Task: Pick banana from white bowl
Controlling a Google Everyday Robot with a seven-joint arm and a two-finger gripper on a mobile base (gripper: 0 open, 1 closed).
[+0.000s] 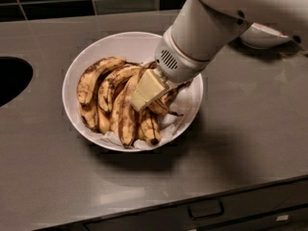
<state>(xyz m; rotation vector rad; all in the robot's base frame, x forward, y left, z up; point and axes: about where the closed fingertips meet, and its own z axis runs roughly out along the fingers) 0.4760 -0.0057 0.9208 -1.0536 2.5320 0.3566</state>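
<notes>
**Arched banana at the heap's left, gripper down among its neighbours**

At the far left a dark round opening [12, 78] cuts into the grey counter [250, 129]. The white bowl [111, 40] sits near it, lined with crumpled paper [169, 123]. The banana [96, 73] lies at the left of the heap. Its long axis runs from lower left to upper right, with the arch bowed toward the far-left rim. Straighter brown-streaked bananas [126, 117] lie just beside it. The gripper [144, 93] is pressed down onto these, right of the banana. Whether it is closed on anything cannot be told. A second bowl [264, 35] shows behind the arm [207, 30].
</notes>
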